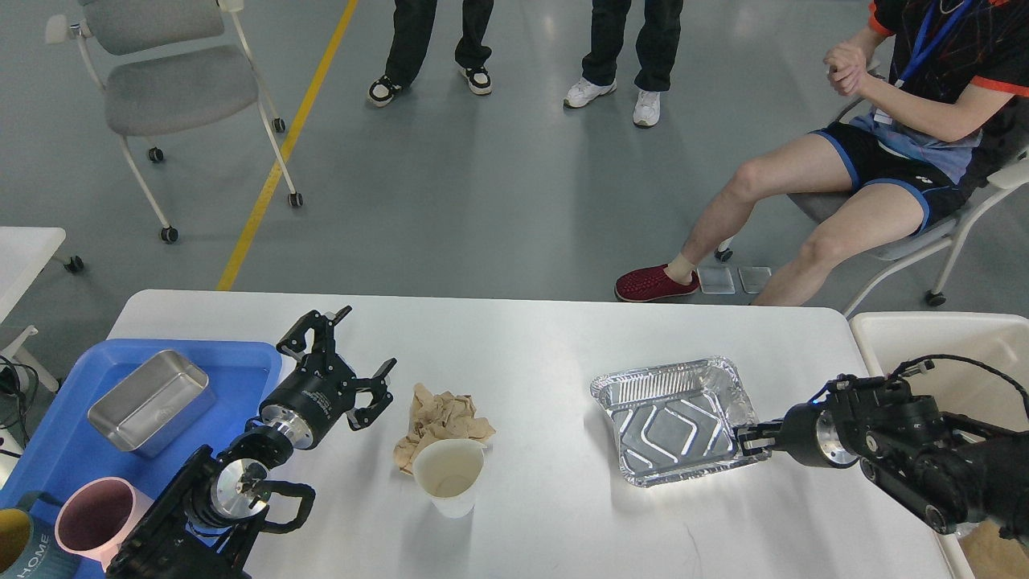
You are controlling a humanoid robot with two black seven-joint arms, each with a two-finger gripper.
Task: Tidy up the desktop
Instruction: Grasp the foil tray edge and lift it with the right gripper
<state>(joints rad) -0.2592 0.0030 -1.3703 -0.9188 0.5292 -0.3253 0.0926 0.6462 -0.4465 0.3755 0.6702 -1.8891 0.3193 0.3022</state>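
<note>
The white desktop [530,338] carries a crumpled brown paper [440,416] and a white paper cup [448,476] left of centre. A silver foil tray [671,418] lies flat at the right. My right gripper [752,441] comes in from the right and is closed on the foil tray's right rim near its front corner. Left of the brown paper my left gripper [370,338] hovers open, holding nothing.
A blue plastic tray [241,362] at the left holds a steel container [151,400], a pink mug [92,519] and a dark mug [16,547]. A white bin [940,338] stands off the right edge. People and chairs are beyond the far edge.
</note>
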